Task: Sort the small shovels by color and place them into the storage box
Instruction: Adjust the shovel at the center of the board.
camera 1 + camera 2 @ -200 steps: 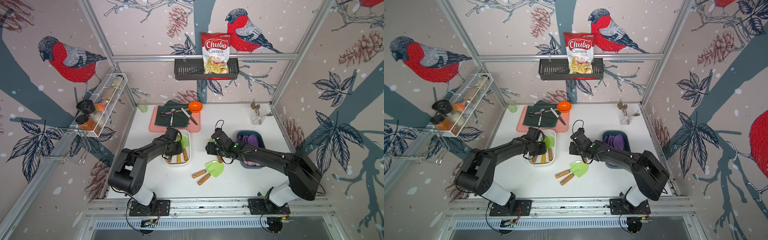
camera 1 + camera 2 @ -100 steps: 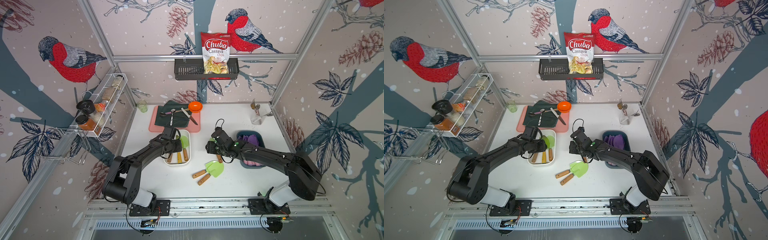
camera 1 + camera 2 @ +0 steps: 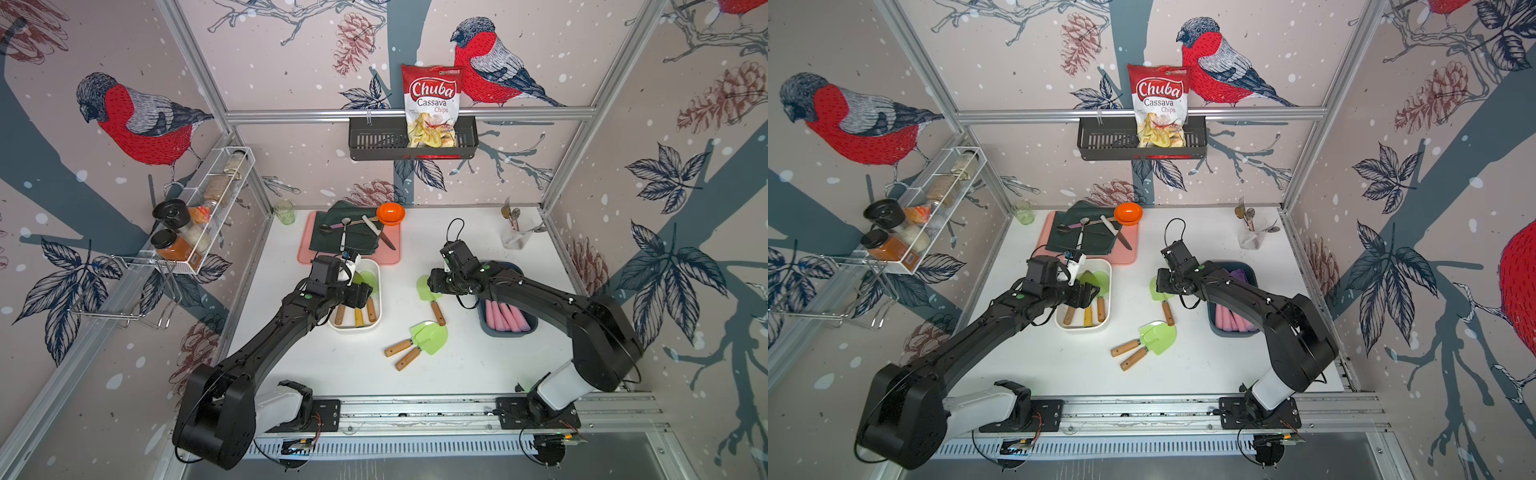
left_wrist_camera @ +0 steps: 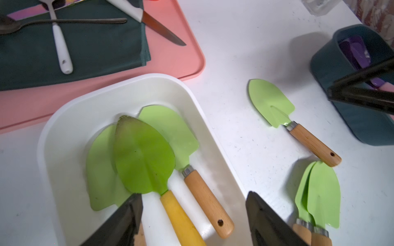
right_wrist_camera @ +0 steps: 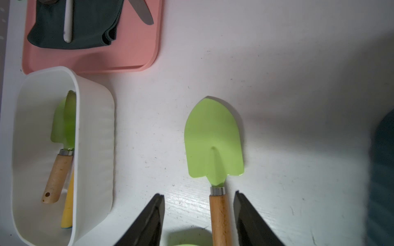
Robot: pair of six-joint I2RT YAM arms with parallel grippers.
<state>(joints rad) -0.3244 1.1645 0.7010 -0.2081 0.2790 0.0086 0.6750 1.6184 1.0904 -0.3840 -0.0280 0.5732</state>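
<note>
A white storage box (image 3: 353, 327) holds three green shovels, the yellow-handled one (image 4: 145, 157) on top. My left gripper (image 4: 194, 193) hangs open just above their handles and holds nothing. A blue storage box (image 3: 507, 333) at the right holds several purple shovels with pink handles (image 3: 505, 316). One green shovel (image 5: 213, 140) lies on the table between the boxes. My right gripper (image 5: 198, 193) is open, its fingers above that shovel and not yet around its wooden handle. Two more green shovels (image 3: 419, 340) lie overlapped nearer the front.
A pink tray (image 3: 388, 257) at the back carries a dark cloth, spoons and a knife (image 3: 380, 232), with an orange bowl (image 3: 390, 212) at its corner. A clear cup of spoons (image 3: 515, 235) stands back right, a green glass (image 3: 284, 211) back left.
My left gripper has opened over the white box, and the yellow-handled shovel now lies free inside. The right gripper has moved a little to the right and back.
</note>
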